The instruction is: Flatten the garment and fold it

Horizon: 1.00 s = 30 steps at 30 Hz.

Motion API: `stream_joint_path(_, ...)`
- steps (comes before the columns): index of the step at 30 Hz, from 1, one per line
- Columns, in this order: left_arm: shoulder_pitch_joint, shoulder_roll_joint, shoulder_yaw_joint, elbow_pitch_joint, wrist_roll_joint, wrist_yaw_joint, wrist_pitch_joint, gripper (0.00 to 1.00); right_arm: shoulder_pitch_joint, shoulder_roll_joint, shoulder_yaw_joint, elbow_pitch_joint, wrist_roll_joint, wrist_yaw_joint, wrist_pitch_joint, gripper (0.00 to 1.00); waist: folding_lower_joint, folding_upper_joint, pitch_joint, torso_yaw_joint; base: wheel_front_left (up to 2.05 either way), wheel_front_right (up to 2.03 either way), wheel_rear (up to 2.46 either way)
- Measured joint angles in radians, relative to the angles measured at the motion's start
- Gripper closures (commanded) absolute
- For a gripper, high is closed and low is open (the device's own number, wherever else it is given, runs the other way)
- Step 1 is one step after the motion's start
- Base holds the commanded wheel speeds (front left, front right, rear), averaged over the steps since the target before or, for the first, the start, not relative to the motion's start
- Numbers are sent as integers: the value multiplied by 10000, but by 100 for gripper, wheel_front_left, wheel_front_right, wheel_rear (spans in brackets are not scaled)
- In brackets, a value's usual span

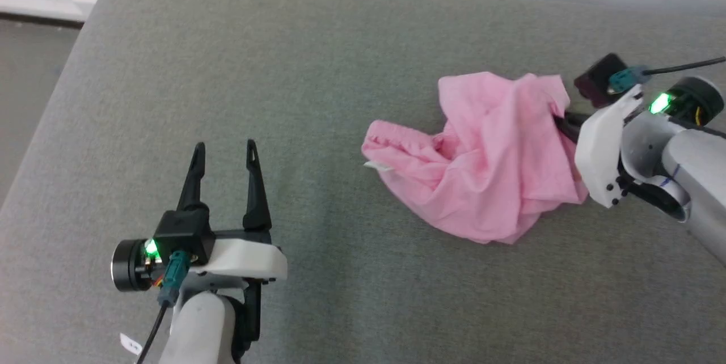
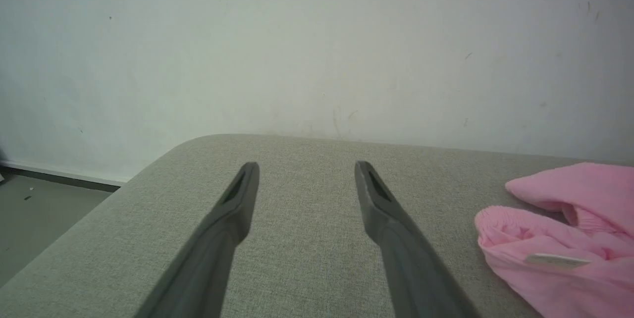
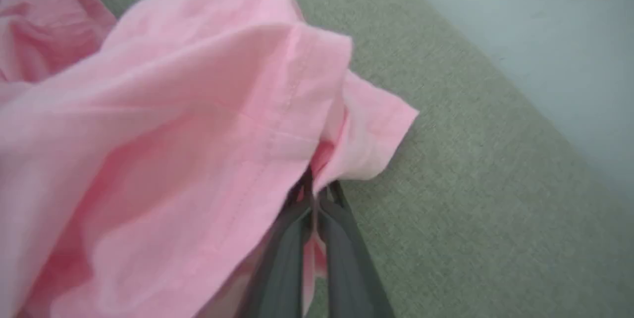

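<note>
The garment lay in a crumpled heap on the right half of a grey-green cushion, neither flattened nor folded. Its gathered waistband pointed toward the middle of the cushion. A small white label stuck out at the near side of that band. The rest of the pink cloth bunched up in loose folds toward the right.

The right gripper reached in from the right, its fingers pushed into the far right edge of the heap. In the right wrist view the two dark fingers were pressed together on the cloth, with a thin strip of pink showing in the slit between them. The part they clamped sat next to a stitched hem. It seemed to be a corner of a leg opening, though the folds hid the fingertips too well to be sure.

The left gripper sat over bare cushion at the lower left, well apart from the garment. Its fingers were spread wide with nothing between them. In the left wrist view the waistband and label showed off to the right of those fingers. A pale wall rose behind the cushion's far edge, and a strip of grey floor ran along its left side.
</note>
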Motion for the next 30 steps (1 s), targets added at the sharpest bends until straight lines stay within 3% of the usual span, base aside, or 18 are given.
stream_joint_path(7, 423, -10, 305, -6, 180, -59, -2, 0, 613, -1436, -955, -2057, -142, 8, -1680, 100, -1, 0, -584, -744, 0, 0, 0)
stream_joint_path(13, 705, -15, 420, -12, 359, -148, 0, 0, 3232, -2180, -2472, -3049, -364, 8, -1875, 100, -2, 0, -957, -1382, 0, 0, 0)
stream_joint_path(17, 734, -23, 407, -4, 401, -221, 0, 0, 5521, -2102, -3409, -2865, -790, 8, -1672, 100, -2, 0, -1189, -1664, 0, 0, 0)
stream_joint_path(24, 747, -21, 470, 40, 477, -309, 0, 0, 8440, -863, -5110, -2462, -1438, 8, -1624, 100, -4, 0, -1543, -1876, 0, 0, 0)
stream_joint_path(25, 747, -8, 491, 46, 508, -324, 0, 0, 8579, -704, -5430, -2468, -1634, 8, -1703, 96, -3, 0, -1576, -1906, 0, 0, 0)
stream_joint_path(26, 746, 21, 518, 54, 543, -387, 0, 0, 8706, -525, -5795, -2489, -1824, 8, -1820, 41, -2, 0, -1614, -1934, 0, 0, 0)
stream_joint_path(27, 740, 65, 539, 54, 598, -412, 0, 0, 8825, -351, -6144, -2562, -2044, 8, -1918, 0, -2, 0, -1656, -1963, 0, 0, 0)
stream_joint_path(30, 609, 293, 577, 65, 681, -614, 0, 0, 9216, -10, -7196, -3162, -2853, 8, -2092, 0, -3, -1, -1800, -2016, 0, 0, 0)
